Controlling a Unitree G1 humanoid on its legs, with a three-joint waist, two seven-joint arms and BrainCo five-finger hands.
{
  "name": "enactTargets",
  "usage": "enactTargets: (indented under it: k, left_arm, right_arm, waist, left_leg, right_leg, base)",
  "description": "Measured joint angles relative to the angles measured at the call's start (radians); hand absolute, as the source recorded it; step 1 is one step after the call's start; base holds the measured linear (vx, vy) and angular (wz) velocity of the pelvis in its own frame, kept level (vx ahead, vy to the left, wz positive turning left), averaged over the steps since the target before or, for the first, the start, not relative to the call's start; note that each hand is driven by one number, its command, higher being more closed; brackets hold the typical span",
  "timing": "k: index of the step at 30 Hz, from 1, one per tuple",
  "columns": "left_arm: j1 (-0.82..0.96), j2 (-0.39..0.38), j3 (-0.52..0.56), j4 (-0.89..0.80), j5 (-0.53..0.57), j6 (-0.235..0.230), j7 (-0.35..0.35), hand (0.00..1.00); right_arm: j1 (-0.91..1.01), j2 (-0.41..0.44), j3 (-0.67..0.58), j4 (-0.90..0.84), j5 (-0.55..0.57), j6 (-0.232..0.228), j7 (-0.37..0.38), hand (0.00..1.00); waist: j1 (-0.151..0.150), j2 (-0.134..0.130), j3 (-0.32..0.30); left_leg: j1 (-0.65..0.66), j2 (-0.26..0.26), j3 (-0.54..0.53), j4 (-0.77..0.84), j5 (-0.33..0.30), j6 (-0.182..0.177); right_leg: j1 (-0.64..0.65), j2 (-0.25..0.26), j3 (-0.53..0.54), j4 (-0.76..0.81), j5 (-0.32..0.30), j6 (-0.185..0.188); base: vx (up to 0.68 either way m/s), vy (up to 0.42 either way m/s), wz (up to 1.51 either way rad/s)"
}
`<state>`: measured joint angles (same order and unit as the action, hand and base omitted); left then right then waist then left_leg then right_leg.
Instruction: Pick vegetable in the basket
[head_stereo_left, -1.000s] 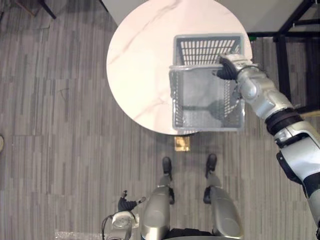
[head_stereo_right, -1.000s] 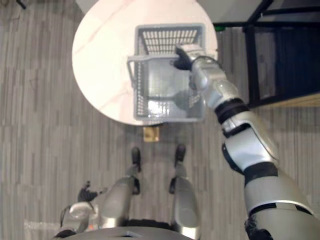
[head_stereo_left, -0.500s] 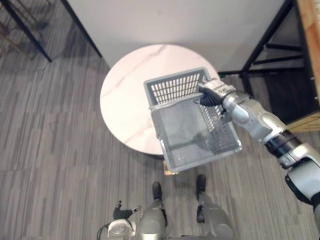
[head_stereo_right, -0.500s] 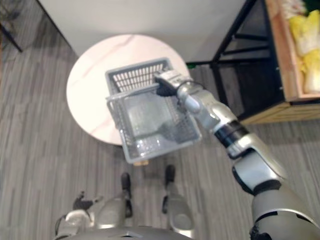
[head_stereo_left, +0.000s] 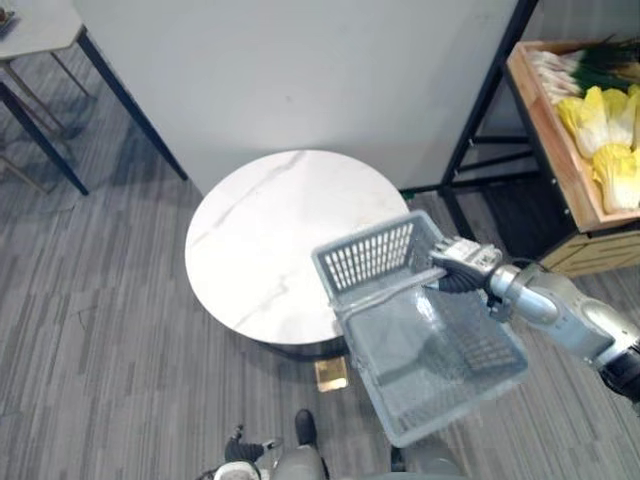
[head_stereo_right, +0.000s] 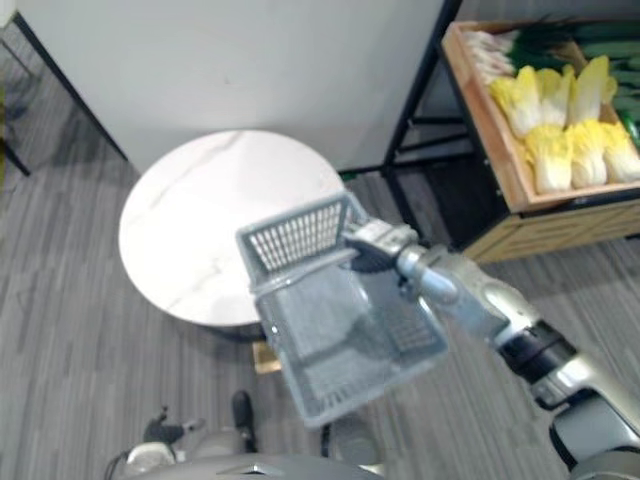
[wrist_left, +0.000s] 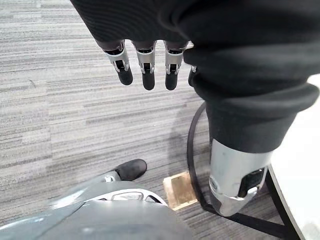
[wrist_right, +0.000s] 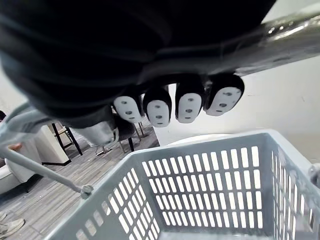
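An empty grey plastic basket (head_stereo_left: 430, 350) hangs tilted in the air, just off the front right edge of the round table (head_stereo_left: 265, 250). My right hand (head_stereo_left: 462, 265) is shut on its metal handle (wrist_right: 292, 27), with the fingers (wrist_right: 185, 102) curled round the bar above the slotted wall (wrist_right: 210, 175). Yellow-leaved cabbages (head_stereo_right: 548, 125) and green-topped stalks lie in a wooden crate (head_stereo_right: 500, 150) at the far right. My left hand (wrist_left: 145, 60) hangs at my side, fingers straight and holding nothing.
The crate sits on a black metal rack (head_stereo_left: 482, 120) to the right of the white marble table. A white wall panel (head_stereo_left: 300, 70) stands behind the table. Another table's dark legs (head_stereo_left: 40, 150) show at the far left over grey plank floor.
The camera has swung up and right, bringing the crate of vegetables into view. The basket has come off the tabletop and now hangs past its front right edge in my right hand.
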<state>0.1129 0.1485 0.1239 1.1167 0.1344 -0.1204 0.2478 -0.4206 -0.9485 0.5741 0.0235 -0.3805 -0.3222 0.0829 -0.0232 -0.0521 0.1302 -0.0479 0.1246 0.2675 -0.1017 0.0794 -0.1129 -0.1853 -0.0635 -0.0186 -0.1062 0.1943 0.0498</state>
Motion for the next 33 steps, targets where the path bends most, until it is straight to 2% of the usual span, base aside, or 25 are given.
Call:
enactTargets:
  k: [2, 7, 9, 12, 13, 15, 16, 17, 18, 19, 20, 21, 22, 23, 24, 25, 26, 27, 28, 29, 30, 31, 32, 33]
  left_arm:
    - [0.017, 0.0, -0.001, 0.004, 0.0, 0.001, -0.013, 0.0]
    - [0.062, -0.001, -0.01, 0.017, 0.023, 0.0, -0.029, 0.0]
    - [0.072, 0.001, -0.01, 0.017, 0.026, 0.001, -0.037, 0.0]
    - [0.094, 0.008, -0.027, 0.019, 0.025, 0.014, -0.069, 0.0]
    - [0.101, 0.017, -0.06, 0.019, 0.024, 0.016, -0.104, 0.0]
    - [0.105, 0.037, -0.091, 0.018, 0.024, 0.016, -0.123, 0.0]
    - [0.104, 0.046, -0.115, 0.016, 0.023, 0.016, -0.139, 0.0]
    - [0.098, 0.047, -0.141, 0.017, 0.02, 0.015, -0.152, 0.0]
    - [0.086, 0.042, -0.166, 0.022, 0.014, 0.014, -0.171, 0.0]
    - [0.08, 0.041, -0.168, 0.028, 0.013, 0.014, -0.177, 0.0]
    - [0.067, 0.038, -0.178, 0.039, 0.007, 0.015, -0.184, 0.0]
    - [0.064, 0.042, -0.196, 0.037, 0.007, 0.015, -0.185, 0.0]
    - [0.066, 0.054, -0.202, 0.036, 0.007, 0.016, -0.187, 0.0]
    - [0.067, 0.062, -0.203, 0.036, 0.008, 0.02, -0.179, 0.0]
    - [0.06, 0.064, -0.2, 0.036, 0.01, 0.022, -0.176, 0.0]
    - [0.046, 0.067, -0.195, 0.037, 0.01, 0.023, -0.174, 0.0]
    - [0.025, 0.073, -0.193, 0.042, 0.01, 0.024, -0.175, 0.0]
    - [0.007, 0.053, -0.175, 0.065, 0.01, 0.025, -0.175, 0.0]
    - [0.008, 0.044, -0.17, 0.071, 0.01, 0.024, -0.175, 0.0]
    - [-0.004, 0.046, -0.157, 0.074, 0.02, 0.024, -0.175, 0.0]
    - [-0.007, 0.053, -0.156, 0.076, 0.028, 0.026, -0.175, 0.0]
    - [-0.016, 0.048, -0.156, 0.076, 0.037, 0.037, -0.173, 0.0]
    - [-0.014, 0.028, -0.156, 0.076, 0.044, 0.037, -0.173, 0.0]
    - [-0.018, 0.019, -0.154, 0.073, 0.048, 0.036, -0.171, 0.0]
  right_arm:
    - [0.063, -0.018, -0.04, -0.019, 0.007, -0.017, 0.001, 1.0]
    - [0.237, -0.02, -0.117, -0.018, -0.004, -0.023, -0.008, 1.0]
    - [0.308, -0.018, -0.17, -0.027, -0.012, -0.03, -0.01, 1.0]
    - [0.405, -0.016, -0.283, -0.083, -0.012, -0.032, -0.013, 1.0]
    - [0.451, -0.014, -0.365, -0.121, -0.013, -0.033, -0.024, 1.0]
    - [0.47, -0.012, -0.41, -0.145, -0.016, -0.03, -0.044, 1.0]
    - [0.481, -0.011, -0.437, -0.16, -0.033, -0.024, -0.056, 1.0]
    - [0.488, -0.011, -0.45, -0.166, -0.062, -0.014, -0.062, 1.0]
    - [0.485, 0.015, -0.437, -0.159, -0.099, -0.004, -0.065, 1.0]
    - [0.476, 0.028, -0.419, -0.151, -0.118, -0.004, -0.068, 1.0]
    - [0.446, 0.027, -0.373, -0.123, -0.132, -0.008, -0.07, 1.0]
    - [0.425, 0.036, -0.348, -0.083, -0.132, -0.012, -0.072, 1.0]
    - [0.41, 0.048, -0.336, -0.06, -0.132, -0.012, -0.074, 1.0]
    - [0.36, 0.075, -0.306, -0.012, -0.133, -0.01, -0.077, 1.0]
    - [0.313, 0.084, -0.282, 0.014, -0.133, -0.009, -0.078, 1.0]
    - [0.271, 0.085, -0.271, 0.027, -0.133, -0.009, -0.078, 1.0]
    - [0.238, 0.082, -0.272, 0.036, -0.133, -0.007, -0.078, 1.0]
    - [0.2, 0.088, -0.271, 0.053, -0.139, -0.002, -0.078, 1.0]
    - [0.194, 0.089, -0.272, 0.051, -0.146, -0.002, -0.079, 1.0]
    - [0.189, 0.089, -0.274, 0.053, -0.151, -0.003, -0.089, 1.0]
    - [0.189, 0.093, -0.273, 0.06, -0.153, -0.004, -0.09, 1.0]
    - [0.189, 0.098, -0.267, 0.082, -0.165, 0.003, -0.089, 1.0]
    - [0.189, 0.09, -0.253, 0.093, -0.17, 0.011, -0.089, 1.0]
    - [0.189, 0.096, -0.251, 0.102, -0.179, 0.015, -0.089, 1.0]
  waist:
    - [-0.003, 0.0, -0.018]
    - [-0.006, -0.004, -0.051]
    - [-0.007, -0.009, -0.052]
    - [-0.042, -0.016, -0.048]
    - [-0.07, -0.03, -0.046]
    - [-0.089, -0.034, -0.047]
    - [-0.107, -0.036, -0.05]
    - [-0.121, -0.004, -0.05]
    - [-0.122, 0.046, -0.055]
    - [-0.114, 0.064, -0.053]
    - [-0.109, 0.073, -0.045]
    - [-0.104, 0.052, -0.048]
    - [-0.097, 0.047, -0.051]
    - [-0.08, 0.021, -0.064]
    - [-0.067, 0.012, -0.069]
    - [-0.051, 0.001, -0.069]
    - [-0.058, -0.001, -0.059]
    - [-0.033, 0.027, -0.073]
    - [-0.019, 0.036, -0.081]
    - [-0.034, 0.023, -0.078]
    - [-0.035, 0.015, -0.078]
    - [-0.032, 0.035, -0.066]
    - [-0.033, 0.048, -0.067]
    - [-0.031, 0.074, -0.07]
  left_leg:
    - [0.002, -0.001, 0.0, 0.005, -0.001, 0.001]
    - [0.055, -0.002, 0.007, 0.008, -0.021, 0.006]
    - [0.062, 0.001, 0.023, 0.062, -0.054, 0.005]
    - [0.103, -0.012, 0.056, 0.079, -0.07, 0.006]
    - [0.105, -0.029, 0.105, 0.106, -0.093, 0.014]
    - [0.091, -0.044, 0.148, 0.125, -0.106, 0.023]
    - [0.074, -0.056, 0.186, 0.128, -0.112, 0.034]
    - [0.054, -0.037, 0.22, 0.107, -0.112, 0.058]
    - [0.029, 0.021, 0.299, 0.109, -0.101, 0.093]
    - [0.029, 0.056, 0.338, 0.113, -0.097, 0.092]
    - [0.043, 0.095, 0.413, 0.115, -0.087, 0.083]
    - [0.076, 0.101, 0.478, 0.121, -0.086, 0.086]
    - [0.094, 0.103, 0.514, 0.125, -0.087, 0.087]
    - [0.119, 0.115, 0.589, 0.148, -0.097, 0.097]
    - [0.123, 0.144, 0.642, 0.187, -0.112, 0.096]
    - [0.121, 0.174, 0.68, 0.236, -0.136, 0.08]
    - [0.117, 0.188, 0.695, 0.272, -0.148, 0.064]
    - [0.091, 0.201, 0.676, 0.222, -0.132, 0.058]
    - [0.091, 0.212, 0.699, 0.21, -0.107, 0.04]
    - [0.094, 0.211, 0.735, 0.219, -0.09, 0.033]
    - [0.098, 0.207, 0.746, 0.221, -0.082, 0.028]
    - [0.111, 0.227, 0.765, 0.219, -0.047, 0.024]
    - [0.11, 0.248, 0.768, 0.206, -0.028, 0.018]
    - [0.122, 0.28, 0.783, 0.212, -0.004, 0.02]
  right_leg:
    - [0.004, -0.001, 0.0, 0.0, 0.0, 0.0]
    - [0.054, -0.001, 0.007, 0.0, -0.012, 0.007]
    - [0.063, -0.004, 0.027, 0.022, -0.023, 0.009]
    - [0.037, -0.006, 0.068, 0.125, -0.078, 0.023]
    - [0.006, -0.012, 0.125, 0.167, -0.087, 0.038]
    - [-0.024, -0.019, 0.174, 0.166, -0.08, 0.063]
    - [-0.046, -0.021, 0.212, 0.154, -0.095, 0.093]
    - [-0.066, -0.01, 0.218, 0.118, -0.175, 0.183]
    - [-0.106, 0.023, 0.1, 0.152, -0.167, 0.058]
    - [-0.133, 0.039, 0.033, 0.218, -0.156, -0.007]
    - [-0.15, 0.028, -0.127, 0.384, -0.191, -0.088]
    - [-0.115, -0.043, -0.241, 0.504, -0.221, -0.127]
    - [-0.087, -0.078, -0.278, 0.533, -0.229, -0.134]
    - [-0.035, -0.148, -0.326, 0.564, -0.234, -0.14]
    - [-0.019, -0.181, -0.345, 0.566, -0.242, -0.135]
    - [-0.022, -0.196, -0.358, 0.562, -0.233, -0.127]
    - [-0.036, -0.169, -0.37, 0.547, -0.23, -0.128]
    - [-0.015, -0.08, -0.298, 0.379, -0.203, -0.102]
    - [-0.003, -0.062, -0.284, 0.323, -0.208, -0.073]
    - [-0.011, -0.113, -0.32, 0.406, -0.325, -0.046]
    - [0.004, -0.137, -0.347, 0.393, -0.337, 0.011]
    - [0.017, -0.096, -0.354, 0.356, -0.311, 0.011]
    - [0.021, -0.059, -0.349, 0.328, -0.295, -0.004]
    - [0.032, -0.025, -0.336, 0.303, -0.285, -0.019]
  base:
    - [0.01, 0.008, 0.02]
    - [0.01, 0.014, -0.04]
    - [0.02, 0.041, -0.23]
    - [0.0, 0.082, -0.43]
    - [-0.02, 0.144, -0.78]
    - [-0.03, 0.109, -0.81]
    - [-0.1, 0.106, -1.02]
    - [-0.17, 0.097, -1.47]
    - [-0.16, 0.087, -1.56]
    - [-0.11, 0.082, -1.81]
    - [-0.05, 0.092, -1.79]
    - [-0.06, 0.073, -1.69]
    - [-0.04, -0.009, -1.73]
    - [-0.02, -0.08, -1.72]
    - [-0.04, -0.201, -1.9]
    - [-0.07, -0.281, -1.5]
    - [-0.15, -0.338, -1.68]
    - [-0.19, -0.27, -1.54]
    - [-0.17, -0.26, -1.43]
    - [-0.08, -0.164, -0.75]
    - [-0.05, -0.277, -0.68]
    - [-0.04, -0.235, -0.55]
    - [-0.04, -0.34, -0.63]
    - [-0.02, -0.252, -0.45]
